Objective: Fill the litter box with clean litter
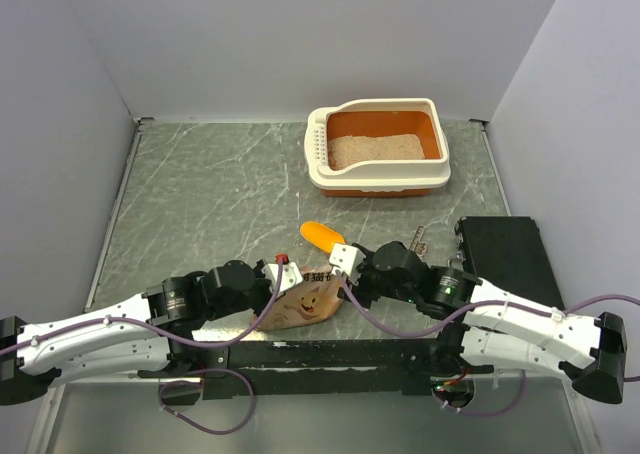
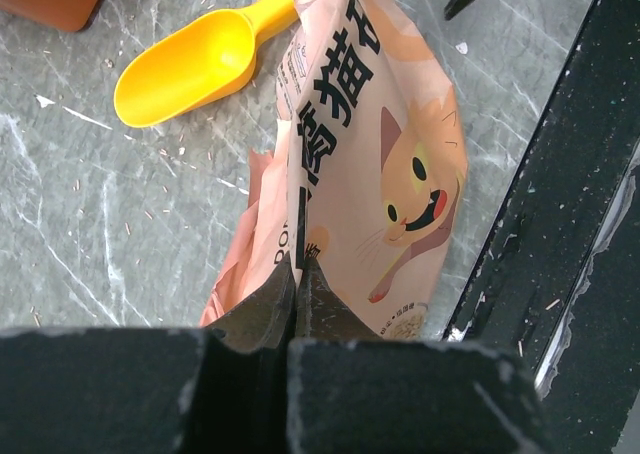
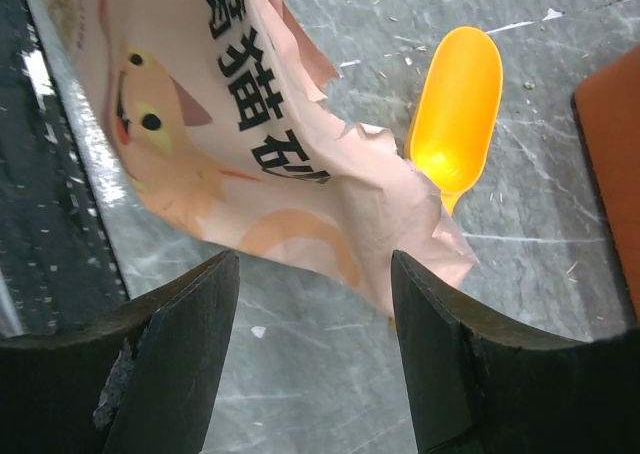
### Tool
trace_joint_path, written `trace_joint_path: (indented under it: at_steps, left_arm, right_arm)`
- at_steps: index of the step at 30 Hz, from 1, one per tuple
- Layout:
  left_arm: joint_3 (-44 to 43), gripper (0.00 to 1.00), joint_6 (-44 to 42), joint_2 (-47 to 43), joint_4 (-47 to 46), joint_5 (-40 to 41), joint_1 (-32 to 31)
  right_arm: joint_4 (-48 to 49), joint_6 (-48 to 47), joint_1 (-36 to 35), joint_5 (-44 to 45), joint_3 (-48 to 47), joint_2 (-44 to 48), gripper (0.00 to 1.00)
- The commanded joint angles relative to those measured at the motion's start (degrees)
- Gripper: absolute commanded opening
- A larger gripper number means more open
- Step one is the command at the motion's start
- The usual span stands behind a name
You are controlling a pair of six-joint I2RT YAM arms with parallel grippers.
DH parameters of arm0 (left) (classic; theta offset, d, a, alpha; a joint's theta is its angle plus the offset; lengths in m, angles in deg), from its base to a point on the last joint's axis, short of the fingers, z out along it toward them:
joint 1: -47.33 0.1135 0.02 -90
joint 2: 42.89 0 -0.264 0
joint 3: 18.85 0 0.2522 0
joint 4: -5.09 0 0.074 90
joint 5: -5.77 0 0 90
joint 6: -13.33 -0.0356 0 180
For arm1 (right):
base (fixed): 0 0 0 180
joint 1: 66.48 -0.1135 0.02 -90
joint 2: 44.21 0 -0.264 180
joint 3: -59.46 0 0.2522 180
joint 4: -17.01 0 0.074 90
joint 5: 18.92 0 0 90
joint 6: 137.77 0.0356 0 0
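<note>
Grey marbled table [image 1: 200, 194] runs under both arms, with pale walls on three sides. Our left gripper [image 2: 295, 274] is closed tight, with a crinkled edge of the bag [image 2: 380, 174] pinched between its fingers (the cat print faces that wrist camera). Our right gripper [image 3: 315, 262] stands well open with nothing between its jaws. The bag's other end lies just ahead of them, and as far as we can tell they are not touching it. Just beyond the bag, ahead of the right gripper, the scoop [image 3: 455, 114] lies on the table, hollow side up. Far ahead of both grippers, well apart from the bag, sits the litter box [image 1: 380, 174], with litter [image 1: 375, 150] covering part of its orange floor.

We judge the litter to be fine and loose. It will pour and scatter, and no finger can grip it, so it must travel in the bag or the scoop. The bag looks thin and floppy and is likely to sag under its contents (how much is inside we cannot tell). We would pinch it well in from the edge, at two corners. The scoop looks stiff and smooth and is best taken by its handle.
</note>
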Motion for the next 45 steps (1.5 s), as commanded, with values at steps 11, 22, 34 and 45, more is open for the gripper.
trace_joint_path:
  at_steps: [11,22,34,45]
  left_arm:
    - [-0.78,0.01,1.59,-5.52,-6.12,-0.53,0.35]
    - [-0.95,0.01,1.94,-5.43,-5.77,-0.62,0.35]
    - [-1.13,0.01,2.03,-5.70,-5.68,-0.09,0.35]
    - [-1.04,0.01,-0.77,-8.42,-5.68,5.26,0.26]
  right_arm:
    - [16.15,-7.85,4.69,-13.25,5.58,3.12,0.68]
    - [17.73,-8.46,9.17,-21.34,5.76,-0.92,0.65]
    - [13.08,-10.13,11.37,-25.82,3.30,-7.60,0.55]
    - [-11.09,-16.98,12.43,-21.26,-6.19,-6.92,0.00]
